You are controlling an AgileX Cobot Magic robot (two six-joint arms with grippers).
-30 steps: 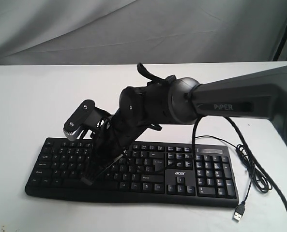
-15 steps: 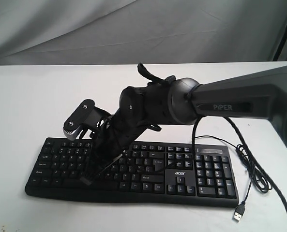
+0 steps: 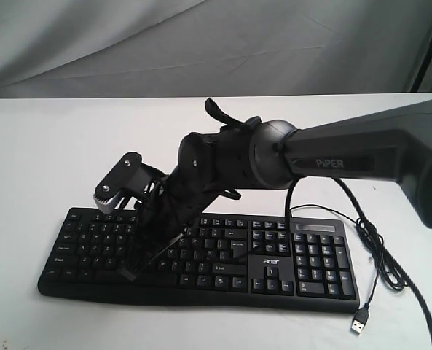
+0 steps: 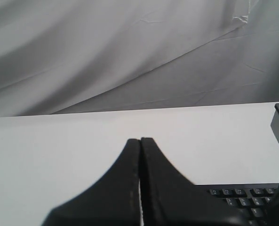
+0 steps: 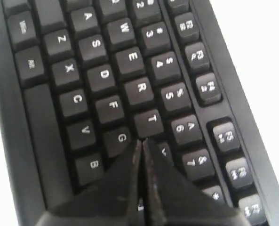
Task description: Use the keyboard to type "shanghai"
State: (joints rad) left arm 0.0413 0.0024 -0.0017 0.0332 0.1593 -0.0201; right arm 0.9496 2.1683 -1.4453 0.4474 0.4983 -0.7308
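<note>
The black Acer keyboard [image 3: 288,262] lies on the white table near its front edge. My right arm reaches across it to its left half. The right gripper [image 3: 130,271] is shut, and its tip points down onto the letter keys. In the right wrist view the tip of the right gripper [image 5: 142,142] sits beside the G key [image 5: 122,138] and just below T [image 5: 150,120]; the fingers hide the keys under them. My left gripper [image 4: 140,140] is shut on nothing and hangs over bare table. A corner of the keyboard [image 4: 243,197] shows beside it.
The thin black USB cable [image 3: 379,255] loops on the table right of the keyboard and ends in a loose plug [image 3: 358,321]. A grey cloth backdrop [image 3: 201,44] hangs behind the white table [image 3: 41,146]. The right arm's wrist camera [image 3: 121,182] juts out above the keyboard's left end.
The right arm has hardly moved over the keyboard, its shut tip staying low on the letter keys. The keyboard itself has not moved.
</note>
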